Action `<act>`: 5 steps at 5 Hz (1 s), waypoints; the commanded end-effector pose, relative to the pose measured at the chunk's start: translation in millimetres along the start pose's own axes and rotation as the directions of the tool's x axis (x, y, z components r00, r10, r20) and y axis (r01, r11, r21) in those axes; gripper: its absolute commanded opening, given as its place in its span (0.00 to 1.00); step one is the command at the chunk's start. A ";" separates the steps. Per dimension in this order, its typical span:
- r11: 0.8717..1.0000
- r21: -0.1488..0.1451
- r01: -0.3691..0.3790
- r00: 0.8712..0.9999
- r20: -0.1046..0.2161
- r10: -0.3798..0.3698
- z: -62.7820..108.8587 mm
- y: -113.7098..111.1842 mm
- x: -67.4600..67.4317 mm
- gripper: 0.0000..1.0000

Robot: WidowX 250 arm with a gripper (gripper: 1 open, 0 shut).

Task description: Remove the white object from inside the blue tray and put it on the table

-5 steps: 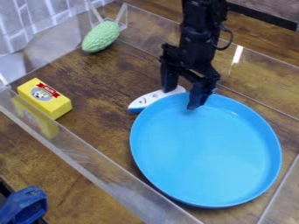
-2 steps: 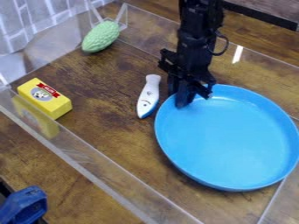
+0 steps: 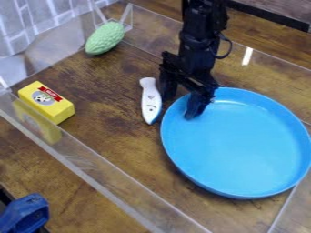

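Note:
The white object, a small fish-like toy, lies flat on the table just left of the blue tray, outside its rim. My gripper points straight down over the tray's left edge, right beside the toy. Its black fingers stand apart and open, with nothing between them. One finger is near the toy's right side, the other over the tray's rim.
A green knobbly toy lies at the back left. A yellow box sits at the left. A blue-black object shows at the bottom left corner. Glossy transparent panels stand around the wood.
The blue tray has shifted to the right and the white toy now lies apart from its rim, turned lengthwise. The gripper's fingers closed together for a moment and stand open again.

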State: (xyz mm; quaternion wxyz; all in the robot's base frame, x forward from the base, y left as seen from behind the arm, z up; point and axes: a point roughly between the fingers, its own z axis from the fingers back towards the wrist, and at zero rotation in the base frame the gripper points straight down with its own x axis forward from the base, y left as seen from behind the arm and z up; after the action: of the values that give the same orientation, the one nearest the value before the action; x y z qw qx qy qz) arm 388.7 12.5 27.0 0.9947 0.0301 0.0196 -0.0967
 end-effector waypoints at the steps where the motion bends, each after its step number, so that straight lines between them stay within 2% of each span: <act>1: 1.000 0.018 -0.023 0.998 0.058 0.022 31.9 14.8 -1.4 1.00; 5: 0.999 0.038 -0.036 0.999 0.035 0.034 56.2 27.1 -18.7 1.00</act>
State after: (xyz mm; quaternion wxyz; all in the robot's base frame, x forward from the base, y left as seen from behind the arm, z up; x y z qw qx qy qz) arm 373.0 32.4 52.6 0.9943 0.0408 0.0426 -0.0885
